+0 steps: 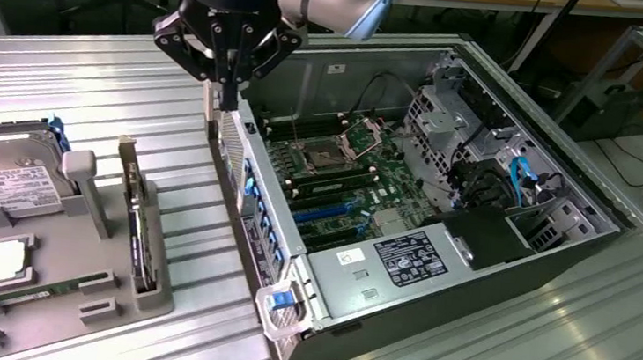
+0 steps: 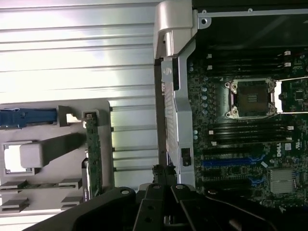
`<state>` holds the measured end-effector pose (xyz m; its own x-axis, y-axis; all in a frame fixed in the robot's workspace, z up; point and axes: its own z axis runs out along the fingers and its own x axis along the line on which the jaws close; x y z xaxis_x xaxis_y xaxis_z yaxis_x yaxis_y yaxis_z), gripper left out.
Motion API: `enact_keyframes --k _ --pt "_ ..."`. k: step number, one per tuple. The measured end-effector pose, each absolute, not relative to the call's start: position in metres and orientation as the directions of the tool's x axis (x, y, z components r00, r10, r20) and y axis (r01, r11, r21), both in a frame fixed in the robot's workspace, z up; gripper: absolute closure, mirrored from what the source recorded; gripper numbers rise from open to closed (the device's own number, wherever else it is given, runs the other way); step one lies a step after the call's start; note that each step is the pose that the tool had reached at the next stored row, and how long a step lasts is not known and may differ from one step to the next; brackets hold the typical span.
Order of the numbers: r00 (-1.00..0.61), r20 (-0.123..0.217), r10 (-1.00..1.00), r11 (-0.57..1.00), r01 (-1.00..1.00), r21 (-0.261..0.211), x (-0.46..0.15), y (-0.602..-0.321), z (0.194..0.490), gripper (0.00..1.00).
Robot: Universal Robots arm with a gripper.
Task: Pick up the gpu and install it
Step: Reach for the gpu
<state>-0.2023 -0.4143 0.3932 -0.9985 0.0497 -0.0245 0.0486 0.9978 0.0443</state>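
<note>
The gpu (image 1: 138, 220) stands on edge in a slot of the grey parts holder (image 1: 62, 297) on the exterior view's left; in the wrist view it shows as a thin green card edge (image 2: 93, 159). My gripper (image 1: 227, 98) hangs shut with nothing in it above the perforated rear wall (image 1: 228, 146) of the open computer case, a short way from the gpu on its case side. In the wrist view my fingertips (image 2: 161, 172) sit over that silver rear wall (image 2: 175, 110). Inside the case lie the motherboard (image 1: 334, 177) and its blue card slots (image 2: 226, 161).
The holder also carries a silver hard drive (image 1: 10, 172), a square chip (image 1: 2, 257) and a narrow green RAM stick (image 1: 39, 292). The case's drive cage and cables (image 1: 499, 175) fill its far side. Ribbed metal table (image 1: 107, 80) surrounds everything.
</note>
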Motion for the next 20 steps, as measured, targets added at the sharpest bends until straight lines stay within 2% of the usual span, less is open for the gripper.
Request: enact_keyframes --k 20 --pt "-0.999 -0.024 0.038 0.998 0.037 0.044 -0.231 -0.430 0.393 0.89"
